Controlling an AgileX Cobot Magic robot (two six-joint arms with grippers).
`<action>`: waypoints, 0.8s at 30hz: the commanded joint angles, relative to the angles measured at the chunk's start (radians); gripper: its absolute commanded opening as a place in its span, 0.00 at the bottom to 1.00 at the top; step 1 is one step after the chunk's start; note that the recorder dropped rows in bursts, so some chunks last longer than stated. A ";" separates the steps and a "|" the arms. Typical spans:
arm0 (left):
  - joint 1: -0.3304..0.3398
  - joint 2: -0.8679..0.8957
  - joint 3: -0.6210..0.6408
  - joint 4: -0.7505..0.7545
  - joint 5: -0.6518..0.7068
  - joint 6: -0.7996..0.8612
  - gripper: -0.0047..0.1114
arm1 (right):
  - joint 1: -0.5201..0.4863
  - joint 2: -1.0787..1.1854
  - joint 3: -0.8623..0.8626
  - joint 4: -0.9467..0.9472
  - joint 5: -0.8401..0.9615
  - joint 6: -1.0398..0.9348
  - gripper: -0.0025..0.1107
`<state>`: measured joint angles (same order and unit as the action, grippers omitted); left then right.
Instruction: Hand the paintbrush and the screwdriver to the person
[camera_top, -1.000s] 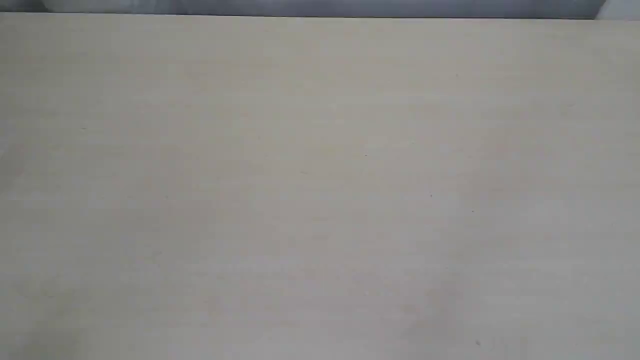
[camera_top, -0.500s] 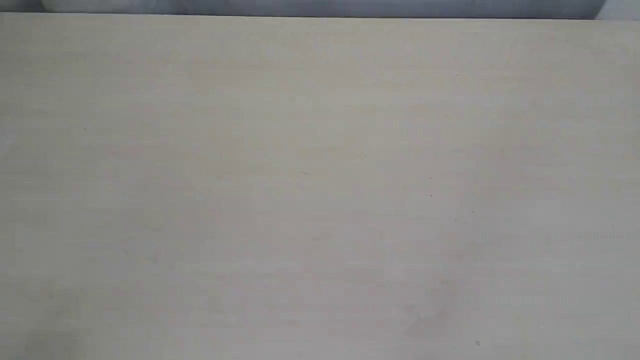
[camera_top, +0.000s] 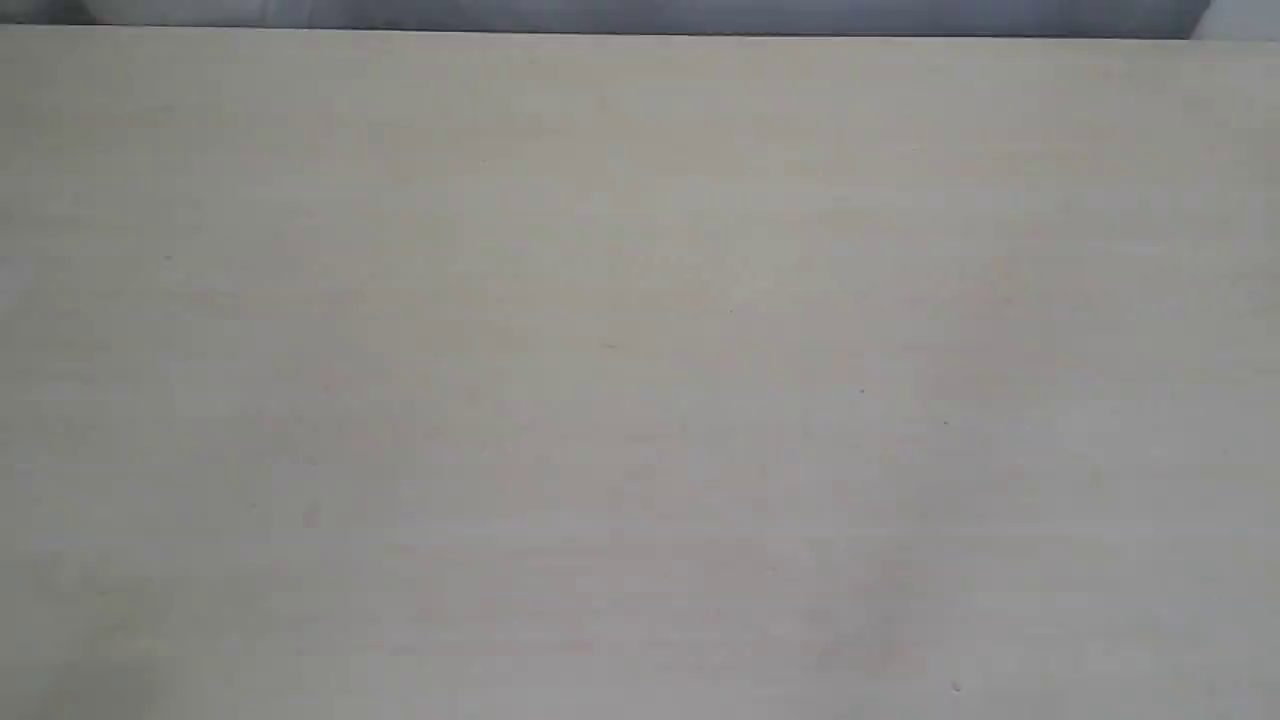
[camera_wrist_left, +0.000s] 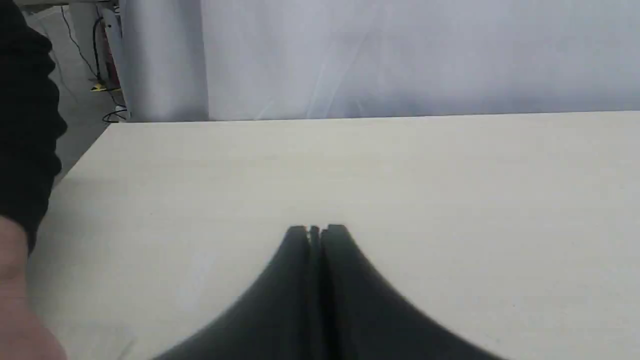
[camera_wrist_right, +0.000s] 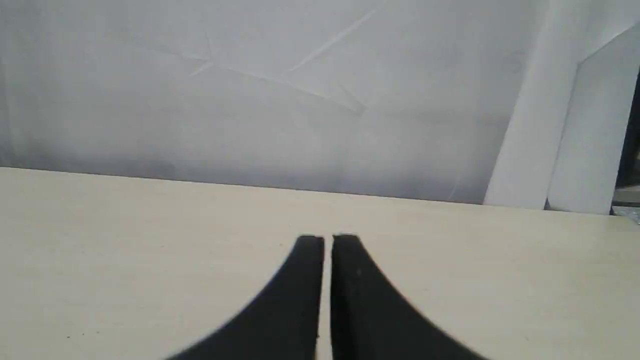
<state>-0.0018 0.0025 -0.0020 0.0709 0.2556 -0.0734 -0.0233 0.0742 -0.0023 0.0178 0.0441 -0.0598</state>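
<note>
1. The left pincer (camera_wrist_left: 315, 230) is closed up tight, its black fingers pressed together with nothing in them that I can see. It is held well above the bare desk (camera_wrist_left: 450, 175), about mid-width and back from the far edge.
2. The right pincer (camera_wrist_right: 327, 240) is pretty much the same: fingers drawn together with only a hairline slit between them, gripping nothing, and pointing toward the desk's far edge.
3. The paintbrush and the screwdriver don't turn up in any view, so I can't tell where they are.
4. The person's hand (camera_wrist_left: 17, 300) shows in the left wrist view by the desk's side edge, bare skin below a dark sleeve (camera_wrist_left: 25, 125). It's blurry and cropped, so I can't tell what it's doing.
5. A pale grey backdrop (camera_wrist_left: 400, 50) hangs behind the far edge, and past the far corner some cables (camera_wrist_left: 107, 100) lie on the floor.
</note>
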 joint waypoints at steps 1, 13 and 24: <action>-0.005 -0.002 0.002 -0.004 -0.003 -0.002 0.04 | 0.001 -0.007 0.002 0.004 0.006 -0.005 0.06; -0.005 -0.002 0.002 -0.004 -0.006 -0.002 0.04 | 0.001 -0.048 0.002 0.004 0.181 -0.001 0.06; -0.005 -0.002 0.002 -0.004 -0.006 -0.002 0.04 | 0.001 -0.051 0.002 0.000 0.272 -0.007 0.06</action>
<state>-0.0018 0.0025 -0.0020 0.0709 0.2556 -0.0734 -0.0233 0.0295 -0.0023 0.0178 0.3120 -0.0598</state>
